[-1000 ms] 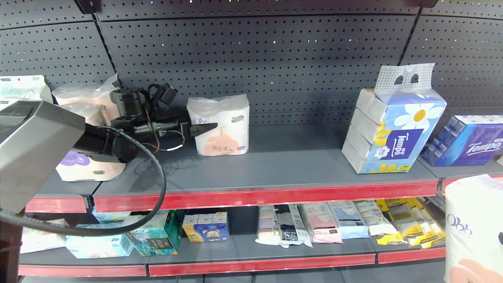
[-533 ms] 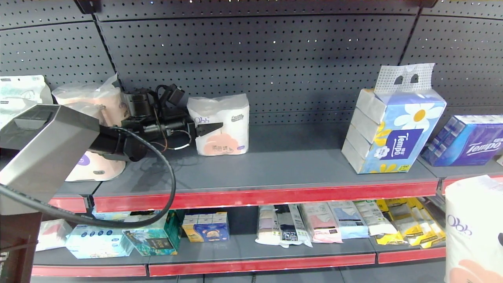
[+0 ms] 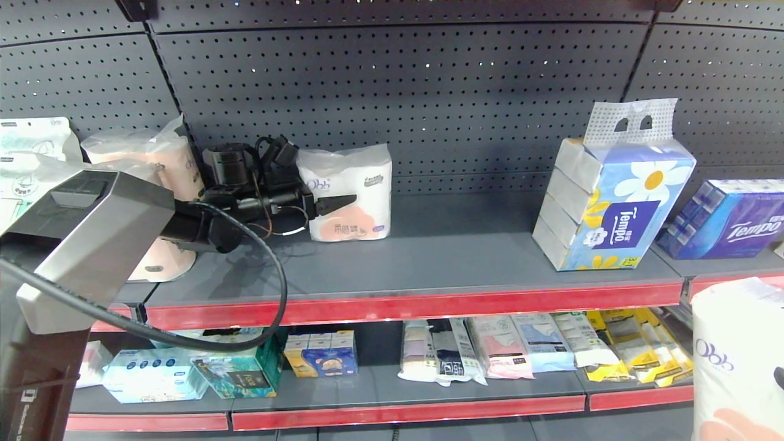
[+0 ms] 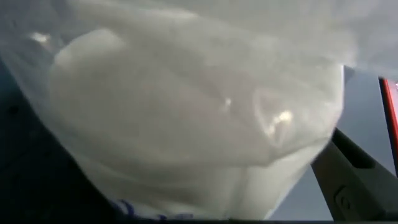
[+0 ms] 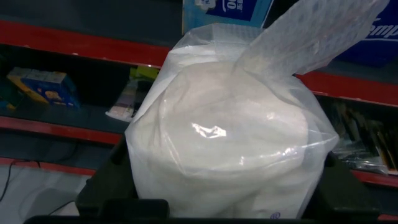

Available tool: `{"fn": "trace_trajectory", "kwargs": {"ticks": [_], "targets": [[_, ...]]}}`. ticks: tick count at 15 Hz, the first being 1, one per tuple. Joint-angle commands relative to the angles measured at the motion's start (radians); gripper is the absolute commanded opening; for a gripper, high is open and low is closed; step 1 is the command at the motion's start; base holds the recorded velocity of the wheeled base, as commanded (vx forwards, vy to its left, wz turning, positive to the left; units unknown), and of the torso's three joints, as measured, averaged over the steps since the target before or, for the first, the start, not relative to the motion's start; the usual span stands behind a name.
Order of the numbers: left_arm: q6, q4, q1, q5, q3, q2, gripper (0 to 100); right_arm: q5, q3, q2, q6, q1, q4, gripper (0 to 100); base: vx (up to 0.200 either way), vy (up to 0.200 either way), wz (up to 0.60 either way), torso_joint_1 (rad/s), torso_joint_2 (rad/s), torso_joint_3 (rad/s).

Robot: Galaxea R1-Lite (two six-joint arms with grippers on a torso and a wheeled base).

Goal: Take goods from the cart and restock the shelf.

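A white toilet-roll pack (image 3: 352,190) stands on the grey shelf (image 3: 453,257), near the pegboard back. My left gripper (image 3: 343,199) is open around that pack's left side, with one dark finger (image 3: 335,204) across its front face. In the left wrist view the same pack (image 4: 186,118) sits very close, with one finger (image 4: 354,177) beside it. A second toilet-roll pack (image 3: 738,361) hangs at the lower right, below the shelf's red edge. My right gripper (image 5: 224,202) is shut on this second pack (image 5: 230,143), with dark fingers on both sides.
A daisy-printed tissue pack (image 3: 612,205) and a blue tissue pack (image 3: 729,217) stand at the shelf's right. Wrapped rolls (image 3: 144,159) crowd the left end. Bare shelf lies between the toilet-roll pack and the daisy pack. The lower shelf (image 3: 404,404) holds several small packs.
My left arm has moved to the right, and its front finger has slid further along the shelf pack. That pack has shifted slightly right. The right-hand pack has barely moved.
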Motion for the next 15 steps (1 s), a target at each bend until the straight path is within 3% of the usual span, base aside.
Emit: {"fn": "trace_trajectory", "kwargs": {"ticks": [1, 2, 9, 15], "targets": [[-0.001, -0.001, 0.000, 0.000, -0.002, 0.006, 100, 0.000, 0.007, -0.003, -0.001, 0.000, 0.000, 0, 0.000, 0.000, 0.00, 0.000, 0.00, 0.000], [-0.001, -0.001, 0.000, 0.000, -0.004, 0.009, 0, 0.000, 0.007, -0.003, -0.001, 0.000, 0.000, 0, 0.000, 0.000, 0.00, 0.000, 0.00, 0.000], [0.001, -0.012, 0.001, -0.004, 0.004, 0.006, 0, 0.000, 0.008, 0.003, -0.001, 0.000, 0.000, 0, 0.000, 0.000, 0.00, 0.000, 0.00, 0.000], [0.007, -0.018, 0.027, -0.106, 0.088, -0.066, 0, 0.000, 0.007, 0.009, -0.001, -0.001, 0.000, 0, 0.000, 0.000, 0.00, 0.000, 0.00, 0.000]]}}
